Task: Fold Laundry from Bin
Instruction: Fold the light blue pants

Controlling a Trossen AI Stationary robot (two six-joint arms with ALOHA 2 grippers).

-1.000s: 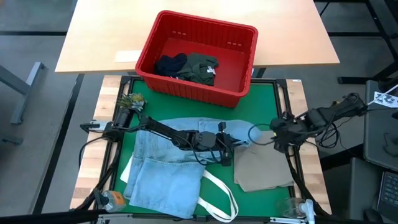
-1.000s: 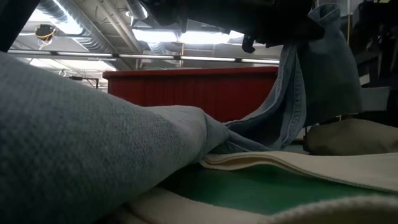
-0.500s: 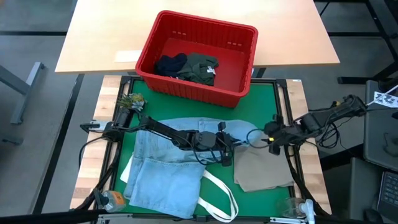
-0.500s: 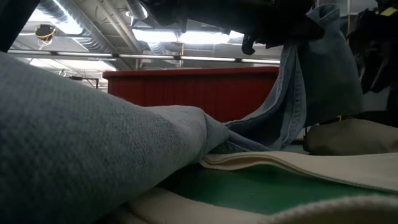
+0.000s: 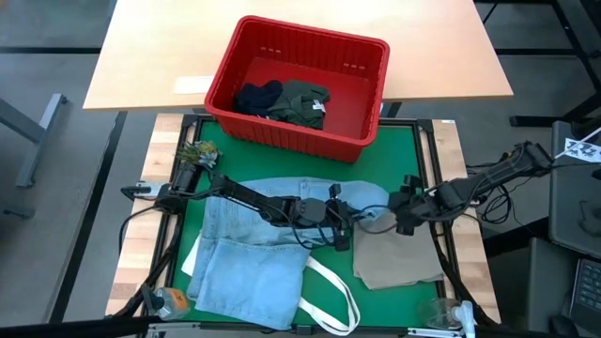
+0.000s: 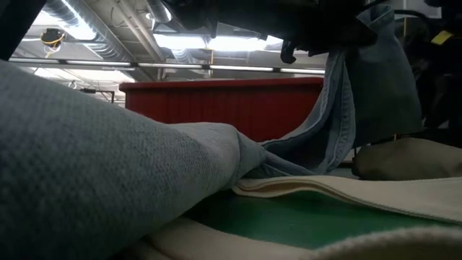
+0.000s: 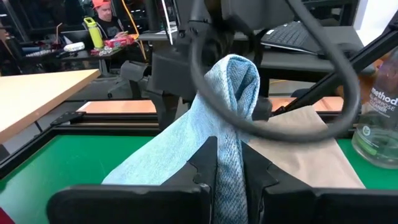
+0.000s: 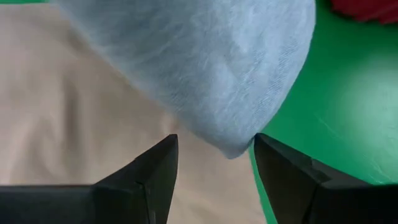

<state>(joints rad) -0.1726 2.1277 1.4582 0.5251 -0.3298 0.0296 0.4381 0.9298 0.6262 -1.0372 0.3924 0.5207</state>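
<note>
- Task looks partway through: one khaki cloth [image 5: 398,255] lies flat and squared on the green mat [image 5: 399,155], likely folded; the jeans [image 5: 246,255] are out of the bin [image 5: 296,86] and being worked.
- Jeans mostly spread on the mat; one end is lifted and bunched up between the two grippers.
- Left gripper [image 5: 340,223]: jaws clenched on a pinched fold of the jeans, denim standing up right between its fingers in the left wrist view.
- Right gripper [image 5: 400,212]: jaws part open, released, gripping nothing. The hanging tip of denim sits just ahead of the gap between the jaws, khaki cloth beneath.
- Judgement: right gripper seems about to take the denim's free end; the fold of the jeans is not yet made.
- Left in the bin: two garments, a dark navy one [image 5: 256,98] and a dark olive one [image 5: 304,102], touching each other.
- Count: one bin, four garments in all (one jeans, one khaki, two in the bin), one white tote bag [image 5: 324,286] partly under the jeans.
- A clear bottle [image 7: 375,112] stands on the counter beyond the khaki cloth.
</note>
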